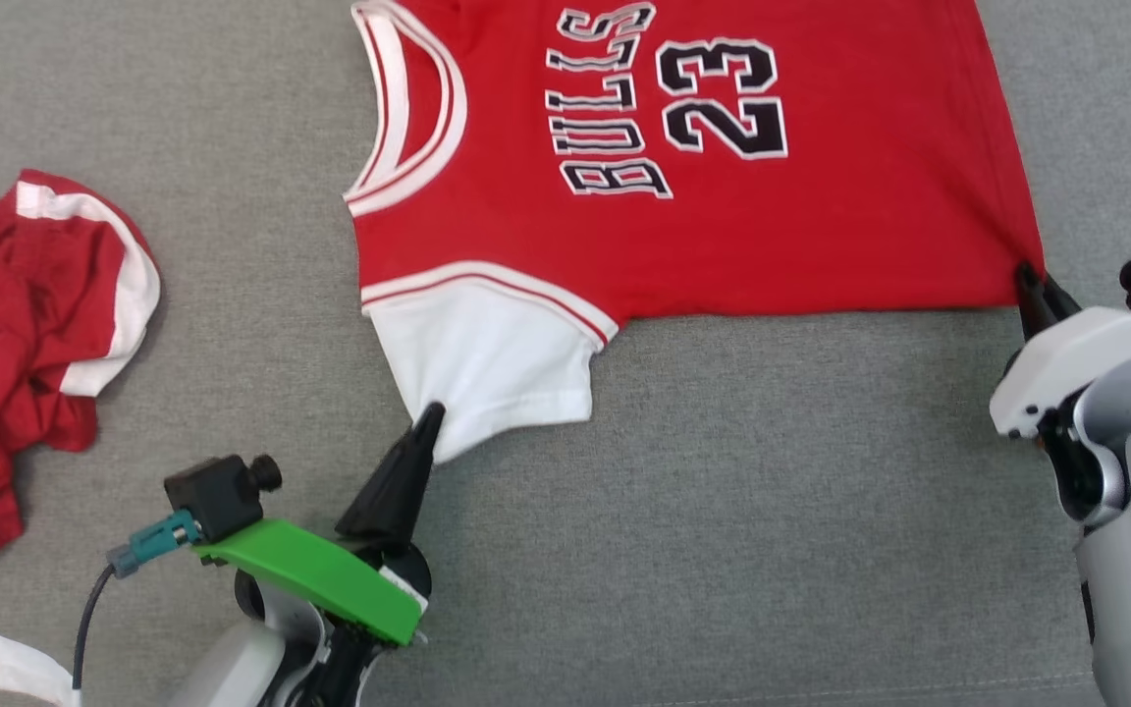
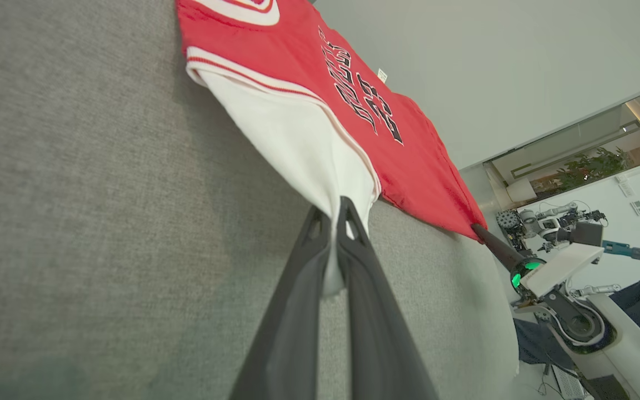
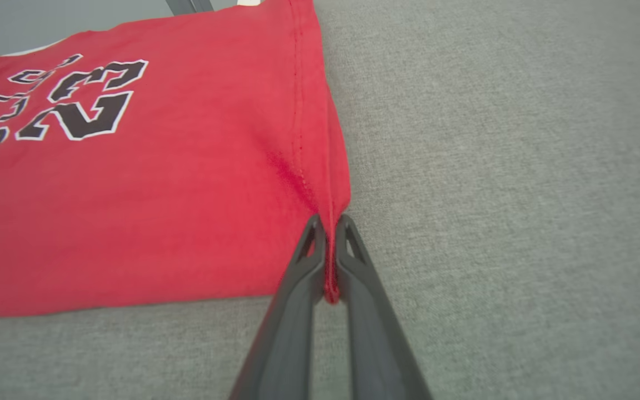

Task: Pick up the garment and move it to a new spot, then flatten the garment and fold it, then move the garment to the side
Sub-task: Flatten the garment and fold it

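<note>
The garment (image 1: 703, 226) is a red jersey with white sleeves and "BULLS 23" in black print, spread flat on the grey cloth surface. My left gripper (image 1: 431, 417) is shut on the tip of its near white sleeve (image 2: 309, 150), and the cloth is pinched between the dark fingers (image 2: 298, 300). My right gripper (image 1: 1029, 278) is shut on the jersey's near hem corner (image 3: 325, 222), where red fabric bunches between the fingers (image 3: 292, 311). Across the surface in the left wrist view, the right gripper (image 2: 478, 228) touches that same corner.
A second red and white garment (image 1: 26, 334) lies crumpled at the left edge of the grey surface (image 1: 772, 511). A white scrap (image 1: 21, 668) lies near the lower left corner. A room with other equipment (image 2: 564, 222) lies beyond the surface in the left wrist view.
</note>
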